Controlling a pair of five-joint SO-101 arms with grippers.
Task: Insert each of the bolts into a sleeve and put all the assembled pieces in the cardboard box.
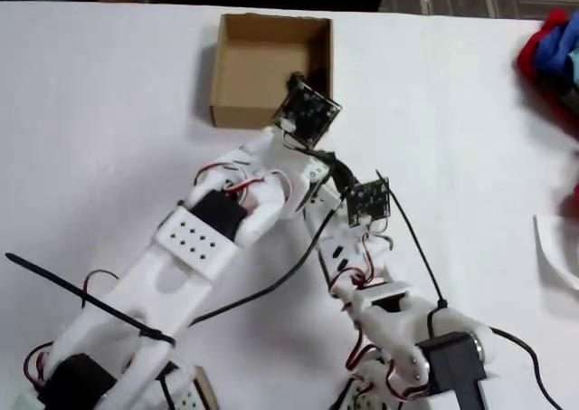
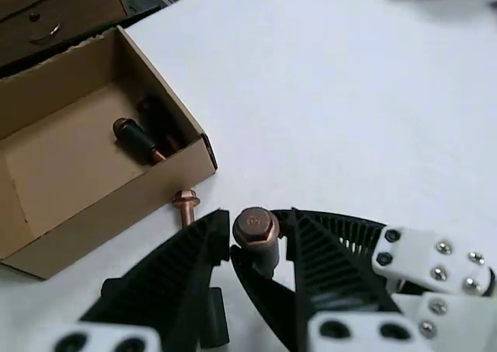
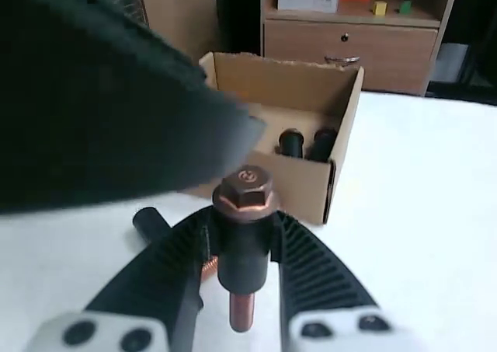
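White surface (image 1: 470,138) lies open on both sides of the cardboard box (image 1: 262,61), which holds two assembled pieces (image 2: 138,138). Left fingers (image 2: 182,266) are open at the head of one bolt (image 2: 255,226); right fingers (image 3: 314,270) clamp its sleeve (image 3: 242,247), near the box's wall. One loose bolt (image 2: 185,203) lies just beside that wall, one loose sleeve (image 3: 149,221) nearby.
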